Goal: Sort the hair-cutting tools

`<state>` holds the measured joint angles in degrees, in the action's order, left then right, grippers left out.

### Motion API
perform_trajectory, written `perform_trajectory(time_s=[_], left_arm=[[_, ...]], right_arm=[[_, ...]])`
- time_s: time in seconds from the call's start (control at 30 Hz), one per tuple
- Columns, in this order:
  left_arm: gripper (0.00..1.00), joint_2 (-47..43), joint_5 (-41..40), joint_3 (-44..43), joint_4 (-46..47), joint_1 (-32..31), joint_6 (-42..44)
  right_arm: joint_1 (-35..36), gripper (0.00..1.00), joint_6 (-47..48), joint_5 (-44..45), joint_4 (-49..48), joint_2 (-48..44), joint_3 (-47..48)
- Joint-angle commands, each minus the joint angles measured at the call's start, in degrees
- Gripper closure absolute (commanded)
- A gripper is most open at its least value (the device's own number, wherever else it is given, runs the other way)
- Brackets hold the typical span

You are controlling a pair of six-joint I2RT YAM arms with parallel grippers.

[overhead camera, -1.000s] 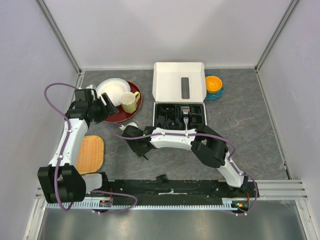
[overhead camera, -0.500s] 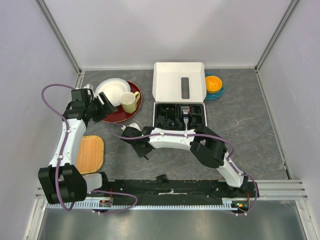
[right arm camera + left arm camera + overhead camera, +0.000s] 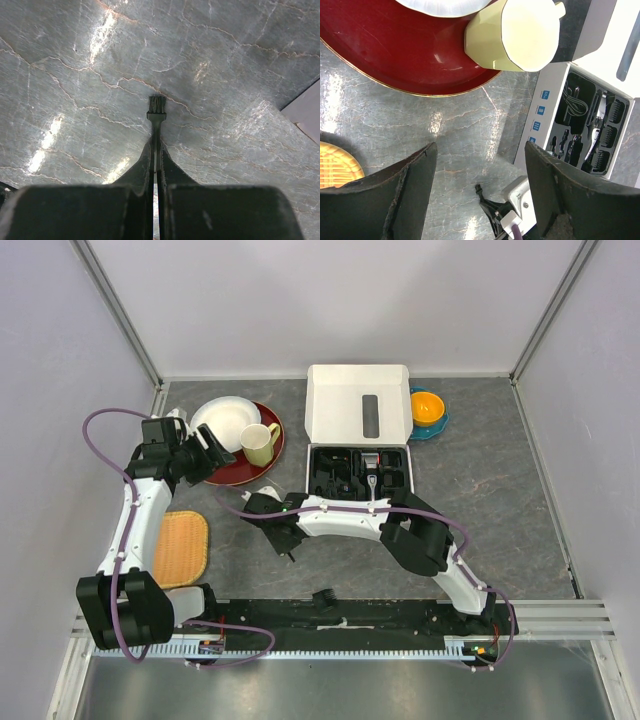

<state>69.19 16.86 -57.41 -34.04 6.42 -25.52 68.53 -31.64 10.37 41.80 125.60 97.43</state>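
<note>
While the right gripper (image 3: 155, 147) pinches its handle, the brush (image 3: 157, 106) protrudes, perhaps touching table (image 3: 75, 75).

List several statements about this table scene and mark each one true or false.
1. The right end effector is shut on the thin black brush. True.
2. The left end effector grips the cream mug. False: it is open and empty; the mug stands on the red plate.
3. The white box is closed. False: its lid is folded back, exposing the black tray.
4. In the top view, the orange bowl sits right of the box. True.
</note>
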Motion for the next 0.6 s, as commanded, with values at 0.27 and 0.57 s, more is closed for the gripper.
perform_trajectory(time_s=[0.27,0.57], left_arm=[[0.23,-1.6,1.68,0.1,2.14,0.44,-1.29],[0.24,-1.69,1.95,0.37,2.4,0.44,-1.29]], right_arm=[[0.2,1.0,0.35,2.19,1.0,-6.06,-1.01],[-1.82,1.0,-2.11,5.36,0.74,-13.35,-2.33]])
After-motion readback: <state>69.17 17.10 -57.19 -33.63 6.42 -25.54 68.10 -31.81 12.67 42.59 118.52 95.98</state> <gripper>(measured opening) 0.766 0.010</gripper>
